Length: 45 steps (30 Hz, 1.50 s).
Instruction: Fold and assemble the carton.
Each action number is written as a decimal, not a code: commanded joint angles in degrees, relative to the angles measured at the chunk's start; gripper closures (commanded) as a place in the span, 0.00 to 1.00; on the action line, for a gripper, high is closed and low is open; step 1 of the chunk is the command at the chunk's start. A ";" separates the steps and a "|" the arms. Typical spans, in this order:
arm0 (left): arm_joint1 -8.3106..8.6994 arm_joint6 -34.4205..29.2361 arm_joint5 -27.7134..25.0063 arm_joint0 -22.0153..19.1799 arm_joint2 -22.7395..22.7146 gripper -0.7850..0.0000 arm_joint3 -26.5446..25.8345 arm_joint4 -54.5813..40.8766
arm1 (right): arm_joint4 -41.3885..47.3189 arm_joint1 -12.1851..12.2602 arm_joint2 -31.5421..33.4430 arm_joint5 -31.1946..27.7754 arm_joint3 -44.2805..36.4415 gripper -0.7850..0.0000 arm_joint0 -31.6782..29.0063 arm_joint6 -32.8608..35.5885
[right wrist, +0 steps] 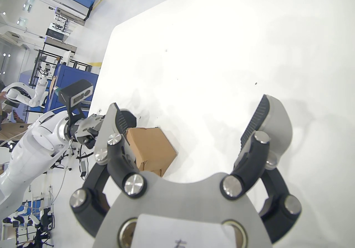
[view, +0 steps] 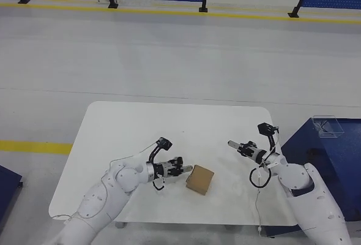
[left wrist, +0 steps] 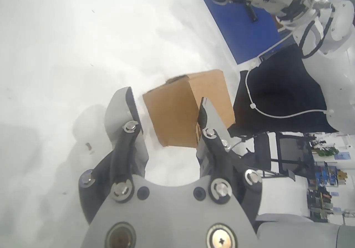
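Inside the table's [view: 107,122] near edge, carton [view: 200,179] sits beside left gripper [view: 188,167]

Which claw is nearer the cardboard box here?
Left. The left claw is open right beside the box, at one edge; the right claw hangs open, clearly apart on the opposite side.

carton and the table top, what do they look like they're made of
Carton: looks like plain brown cardboard, matte and unprinted on the faces that show; creased folds and a raw cut edge show in the left wrist view. Table: smooth white top with a slight sheen, probably laminate or painted board; what lies under the surface cannot be told.
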 commanded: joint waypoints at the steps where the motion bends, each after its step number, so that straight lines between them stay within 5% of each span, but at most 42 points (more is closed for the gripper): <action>1: 0.72 6.45 0.47 1.07 -0.82 0.00 -5.30 8.03 | 0.27 -0.03 0.14 -0.09 -0.10 0.00 0.09 -0.42; 3: 1.69 11.25 3.20 4.09 -1.72 0.00 -12.67 16.40 | 0.70 -0.05 0.30 -0.05 -0.11 0.00 0.00 -0.60; 4: 2.21 13.19 5.11 6.00 -2.34 0.22 -17.05 20.28 | 0.74 -0.06 0.37 0.04 -0.10 0.00 0.00 -0.70; 5: 2.73 14.45 6.87 8.08 -2.83 0.60 -21.58 24.19 | 0.71 -0.07 0.38 0.13 -0.07 0.00 -0.01 -0.88; 7: 3.68 15.17 10.36 11.93 -3.46 1.00 -30.20 32.25 | 0.47 -0.13 0.14 0.51 0.03 0.00 -0.04 -1.00; 10: 4.52 14.76 16.07 16.76 -2.80 1.00 -39.29 44.04 | 0.05 -0.17 -0.08 0.69 -0.03 0.00 0.00 -1.27; 13: 4.41 14.04 18.17 18.67 -0.32 1.00 -42.09 50.15 | 0.05 -0.17 -0.08 0.69 -0.03 0.00 0.00 -1.27; 24: 1.12 12.24 21.76 14.01 7.34 1.00 -35.15 55.51 | 0.05 -0.17 -0.08 0.69 -0.03 0.00 0.00 -1.27; 38: -1.33 10.62 21.51 11.89 8.35 1.00 -28.35 51.58 | 0.05 -0.17 -0.08 0.69 -0.03 0.00 0.00 -1.27; 45: -1.20 11.54 22.42 13.34 6.85 1.00 -31.27 53.42 | 0.05 -0.17 -0.08 0.69 -0.03 0.00 0.00 -1.27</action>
